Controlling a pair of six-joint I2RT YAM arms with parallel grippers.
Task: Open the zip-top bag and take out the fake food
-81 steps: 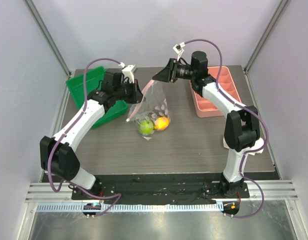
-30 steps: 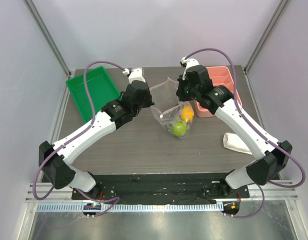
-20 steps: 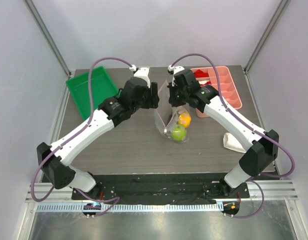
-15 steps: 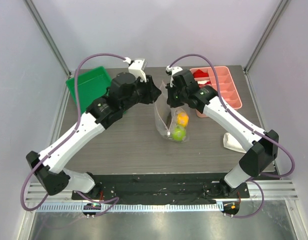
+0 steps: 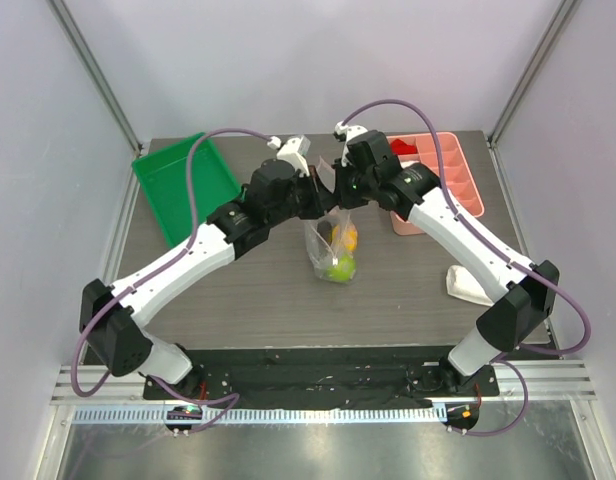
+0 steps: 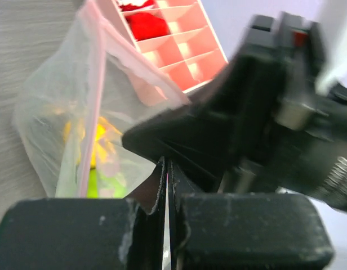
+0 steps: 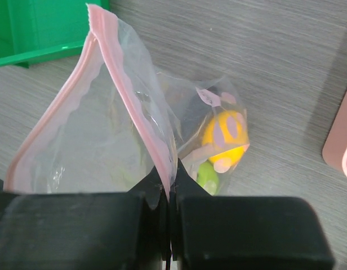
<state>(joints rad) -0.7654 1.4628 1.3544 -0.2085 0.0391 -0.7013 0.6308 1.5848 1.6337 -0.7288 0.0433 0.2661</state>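
The zip-top bag [image 5: 331, 246] hangs mouth up over the table's middle, held by my right gripper. The yellow-orange fruit [image 5: 345, 237] and the lime green fruit [image 5: 338, 267] lie in its bottom. My left gripper [image 5: 314, 200] is shut and empty at the bag's mouth [image 6: 167, 179]. My right gripper [image 5: 338, 194] is shut on the pink zip strip [image 7: 169, 179], close against the left one. In the right wrist view the strip [image 7: 131, 107] runs up from the jaws, with the yellow-orange fruit [image 7: 225, 135] and the green fruit [image 7: 207, 177] behind the film.
A green tray [image 5: 183, 185] stands at the back left. A pink compartment tray [image 5: 450, 185] holding red toy pieces [image 6: 148, 23] stands at the back right. A white object [image 5: 471, 285] lies near the right arm.
Both grippers have drawn together at the bag's mouth. The bag has shifted slightly left and hangs narrower, with the fruits still inside.
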